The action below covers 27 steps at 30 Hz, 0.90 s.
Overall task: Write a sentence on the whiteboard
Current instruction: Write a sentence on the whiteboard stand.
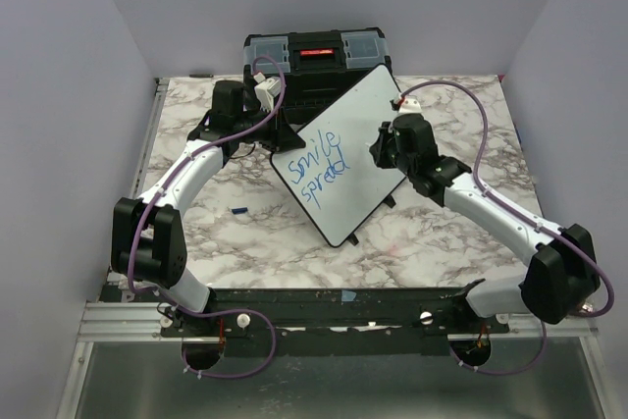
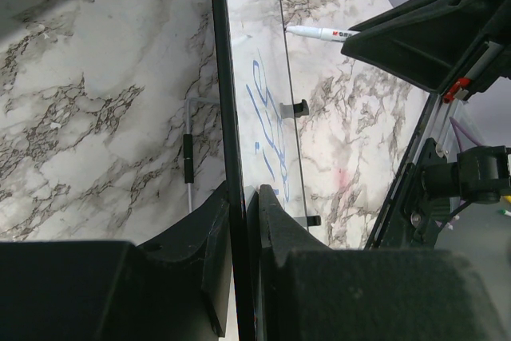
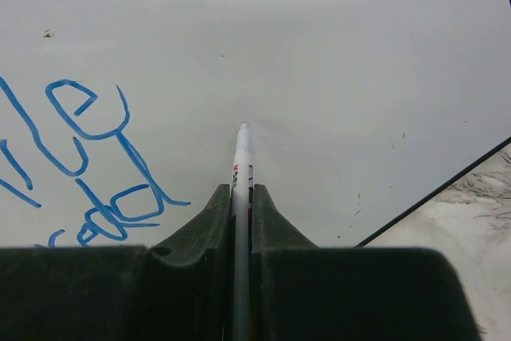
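Observation:
The whiteboard stands tilted on the marble table, turned diagonally. The sentence on it reads "Smile spread" in blue, in two lines. My left gripper is shut on the board's upper left rim; in the left wrist view the rim runs edge-on between my gripper's jaws. My right gripper is shut on a white marker, whose tip points at bare whiteboard just right of the blue letters. I cannot tell whether the tip touches.
A black toolbox stands at the table's back edge behind the board. A small blue marker cap lies on the table left of the board. The marker also shows in the left wrist view. Grey walls close in on three sides.

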### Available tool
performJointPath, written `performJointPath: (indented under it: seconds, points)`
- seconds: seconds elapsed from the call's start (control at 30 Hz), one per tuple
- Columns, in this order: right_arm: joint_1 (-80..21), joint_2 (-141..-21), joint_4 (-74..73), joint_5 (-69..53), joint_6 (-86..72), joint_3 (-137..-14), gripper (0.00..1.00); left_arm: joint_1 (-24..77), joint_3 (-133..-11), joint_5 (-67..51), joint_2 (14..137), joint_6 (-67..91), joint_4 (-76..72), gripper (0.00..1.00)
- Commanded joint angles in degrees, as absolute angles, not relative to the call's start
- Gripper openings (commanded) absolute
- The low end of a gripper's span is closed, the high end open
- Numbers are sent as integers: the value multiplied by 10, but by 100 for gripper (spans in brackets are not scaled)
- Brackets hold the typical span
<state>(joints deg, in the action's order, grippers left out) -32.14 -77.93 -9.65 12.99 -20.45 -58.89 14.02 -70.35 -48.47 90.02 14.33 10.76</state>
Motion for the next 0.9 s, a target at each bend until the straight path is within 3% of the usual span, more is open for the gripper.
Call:
performJointPath:
  seconds: [0.0, 0.87]
  points:
    - [-318, -791, -73, 109, -199, -610, 1, 144, -704, -478, 877, 90, 54, 0]
    - [-314, -842, -57, 50, -197, -630, 1, 144, -706, -478, 879, 90, 54, 0]
